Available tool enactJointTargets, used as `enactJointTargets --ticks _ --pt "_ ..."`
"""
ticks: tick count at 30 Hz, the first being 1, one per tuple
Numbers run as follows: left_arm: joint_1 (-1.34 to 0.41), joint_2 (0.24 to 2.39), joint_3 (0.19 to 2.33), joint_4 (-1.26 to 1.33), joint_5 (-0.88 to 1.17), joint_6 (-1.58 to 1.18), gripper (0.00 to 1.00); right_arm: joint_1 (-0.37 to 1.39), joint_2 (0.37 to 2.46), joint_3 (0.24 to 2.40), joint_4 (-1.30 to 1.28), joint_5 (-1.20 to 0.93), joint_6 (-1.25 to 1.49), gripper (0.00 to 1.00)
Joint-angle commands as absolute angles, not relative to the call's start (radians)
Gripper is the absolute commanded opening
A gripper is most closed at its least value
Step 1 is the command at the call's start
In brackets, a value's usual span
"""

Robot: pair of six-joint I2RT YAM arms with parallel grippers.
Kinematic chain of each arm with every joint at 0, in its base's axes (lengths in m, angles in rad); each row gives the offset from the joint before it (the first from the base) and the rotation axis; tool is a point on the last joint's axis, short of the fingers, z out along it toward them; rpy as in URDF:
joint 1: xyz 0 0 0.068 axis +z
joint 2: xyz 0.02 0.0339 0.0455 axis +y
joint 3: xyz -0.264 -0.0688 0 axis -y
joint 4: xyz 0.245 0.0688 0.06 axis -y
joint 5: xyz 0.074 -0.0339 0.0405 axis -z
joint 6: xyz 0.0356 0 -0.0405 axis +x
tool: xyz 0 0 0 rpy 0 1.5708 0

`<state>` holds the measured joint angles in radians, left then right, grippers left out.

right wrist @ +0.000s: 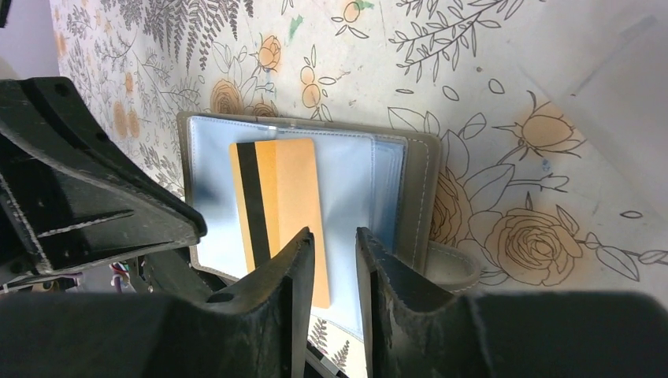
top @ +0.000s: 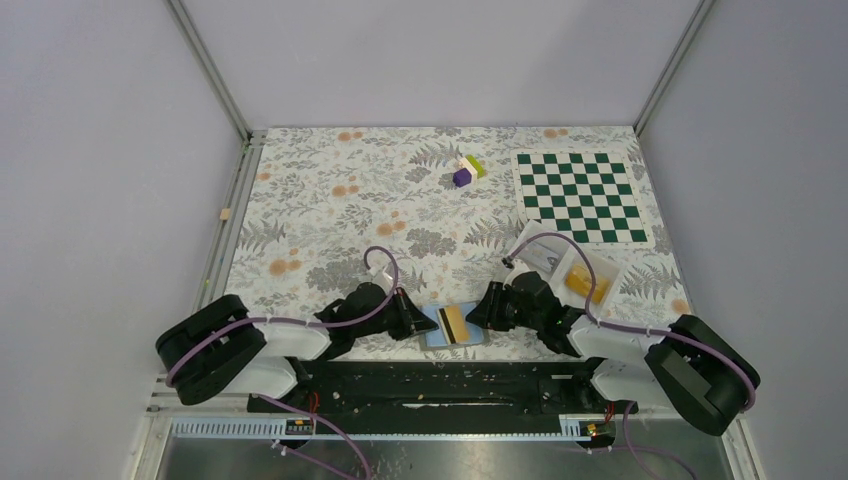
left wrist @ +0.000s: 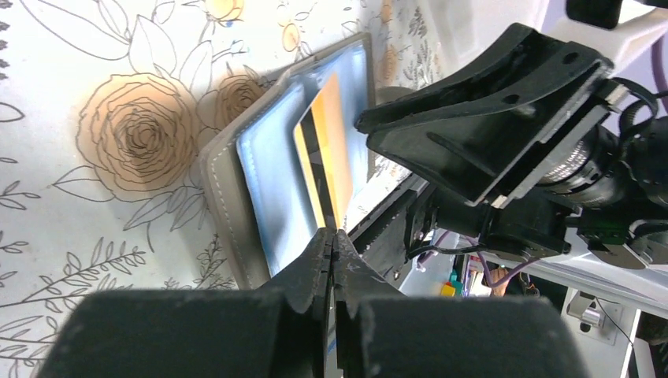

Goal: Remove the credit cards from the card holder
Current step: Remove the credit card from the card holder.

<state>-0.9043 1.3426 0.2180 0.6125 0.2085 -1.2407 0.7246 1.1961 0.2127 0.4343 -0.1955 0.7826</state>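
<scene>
The card holder (top: 432,330) lies open near the table's front edge, its light blue panels up and its grey rim showing (right wrist: 354,181) (left wrist: 268,181). A tan credit card (top: 452,322) with a black stripe lies flat across the inner panels (right wrist: 287,189) (left wrist: 327,134). My left gripper (top: 413,325) is shut, its tips (left wrist: 335,236) at the holder's left panel just short of the card. My right gripper (top: 477,312) is slightly open and empty (right wrist: 335,236), hovering over the card's right edge and the right panel.
A clear-white plastic tray (top: 570,265) with something yellow in it stands behind the right arm. A green checkerboard mat (top: 580,195) lies at the back right. Small coloured blocks (top: 467,170) sit at the back middle. The holder is close to the table's front edge.
</scene>
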Motion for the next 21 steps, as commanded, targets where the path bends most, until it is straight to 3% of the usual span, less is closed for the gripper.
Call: enactJointTargets --ticks 1,6,9,17,21 --pt "-0.901 1.285 0.228 0.589 0.189 -1.223 0.0 0.715 1.178 0.194 0.278 -0.161 0.757 0.34" --pt "-0.903 1.32 0.276 0.557 0.187 -1.199 0.0 0.714 1.189 0.205 0.272 -0.164 0.758 0.35" --pt "-0.909 1.361 0.295 0.555 0.181 -1.201 0.17 0.714 1.215 0.206 0.283 -0.167 0.76 0.35" --pt "-0.917 1.413 0.296 0.591 0.149 -1.217 0.36 0.714 1.265 0.192 0.343 -0.184 0.773 0.35" --pt "-0.922 1.439 0.301 0.613 0.137 -1.223 0.38 0.713 1.277 0.186 0.357 -0.184 0.776 0.35"
